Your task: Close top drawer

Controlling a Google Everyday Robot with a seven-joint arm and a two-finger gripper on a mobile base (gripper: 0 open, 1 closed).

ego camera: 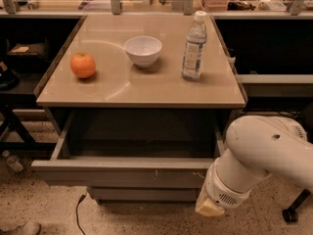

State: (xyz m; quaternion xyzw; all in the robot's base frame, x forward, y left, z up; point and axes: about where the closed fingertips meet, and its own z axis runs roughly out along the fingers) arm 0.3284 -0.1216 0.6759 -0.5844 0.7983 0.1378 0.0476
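The top drawer [122,173] is a wide, shallow grey drawer under the tan tabletop [142,89]. It is pulled well out, and its dark inside looks empty. Its flat front bears small pale scratches. My white arm [264,155] curves in from the right. Its wrist ends in a tan piece at the gripper [209,208], low at the drawer front's right end, just below and in front of it. Whether it touches the front is unclear.
On the tabletop stand an orange [82,65], a white bowl [143,50] and a water bottle [194,45]. A narrower grey drawer front [142,195] sits below the top drawer. A black cable [77,214] lies on the speckled floor, and dark shelving flanks the table.
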